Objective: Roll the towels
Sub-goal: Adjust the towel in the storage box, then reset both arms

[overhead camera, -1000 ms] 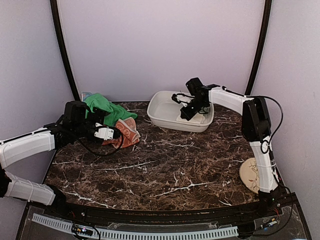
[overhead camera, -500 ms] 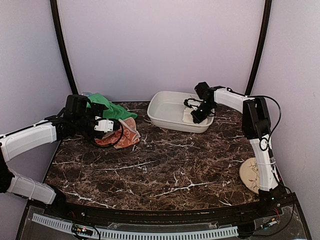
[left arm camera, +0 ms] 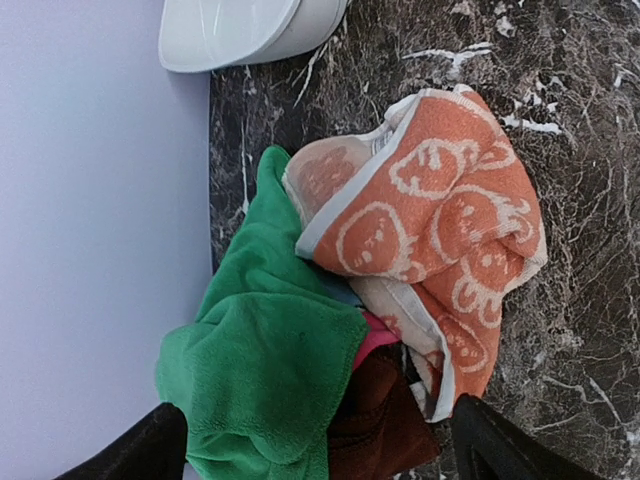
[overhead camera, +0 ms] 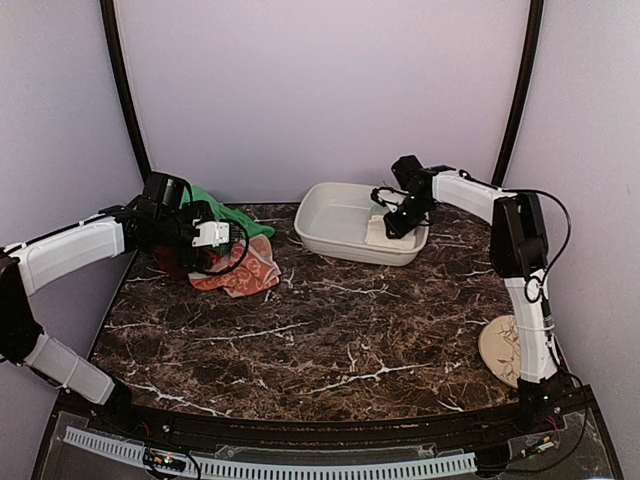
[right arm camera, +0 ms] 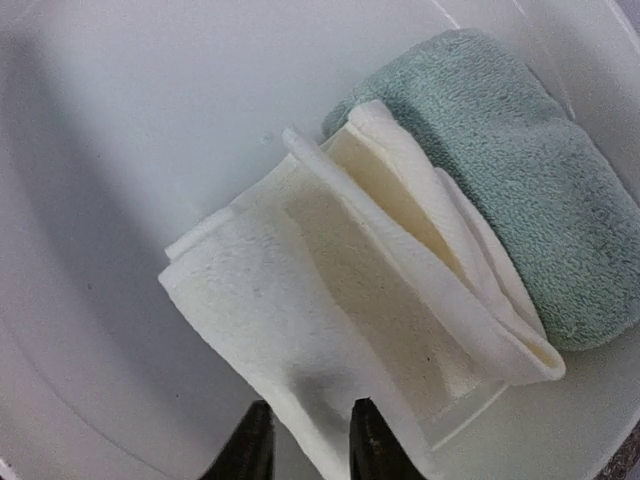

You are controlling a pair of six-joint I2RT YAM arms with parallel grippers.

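Where lilac walls (overhead camera: 320, 90) enclose a dark marble table (overhead camera: 340, 330), 2 arms reach out, well apart.
Left gripper (left arm camera: 320, 445), wide open: orange towel (left arm camera: 440, 230) and green towel (left arm camera: 270, 370) heaped just ahead. Right gripper (right arm camera: 308, 445), barely parted, at the cream towel's (right arm camera: 340, 300) edge in a white basin (overhead camera: 330, 215), sage towel (right arm camera: 510, 170) beyond.

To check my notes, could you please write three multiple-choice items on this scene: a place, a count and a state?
1. Where is the cream towel? A in the basin; B on the heap; C in the left jaws.
2. How many towels lie in the basin? A one; B two; C four.
3. How do the left jaws stand? A shut on cloth; B wide open over the heap; C shut, empty.
1 A, it lies on the basin floor; 2 B, cream towel beside sage towel; 3 B, the fingertips stand far apart.
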